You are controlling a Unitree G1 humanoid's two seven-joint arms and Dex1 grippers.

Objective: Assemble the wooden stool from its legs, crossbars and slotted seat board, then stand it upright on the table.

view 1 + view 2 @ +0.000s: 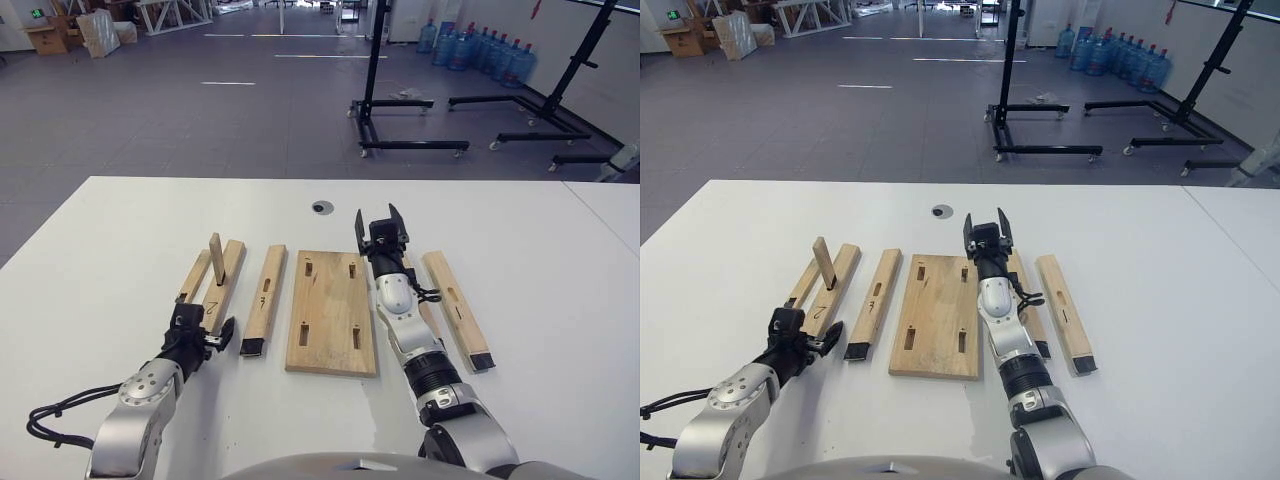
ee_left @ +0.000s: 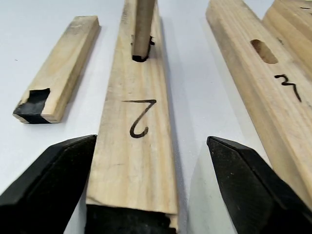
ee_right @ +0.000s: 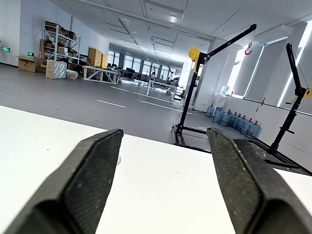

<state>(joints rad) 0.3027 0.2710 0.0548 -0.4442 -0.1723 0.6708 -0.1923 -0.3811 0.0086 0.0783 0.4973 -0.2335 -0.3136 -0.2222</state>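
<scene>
On the white tabletop [image 1: 120, 230], the left hand [image 1: 205, 322], fingers apart, straddles the near end of the leg [image 1: 222, 288] holding an upright crossbar [image 1: 216, 260], while the right hand [image 1: 379, 218], also spread, hovers beside the seat board [image 1: 330, 310].

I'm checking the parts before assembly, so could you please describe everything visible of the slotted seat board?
The slotted seat board is a pale, rectangular wooden panel with four slots, two near each short end. It lies flat on the white table, with no legs fitted; a loose leg lies apart on its left.
</scene>
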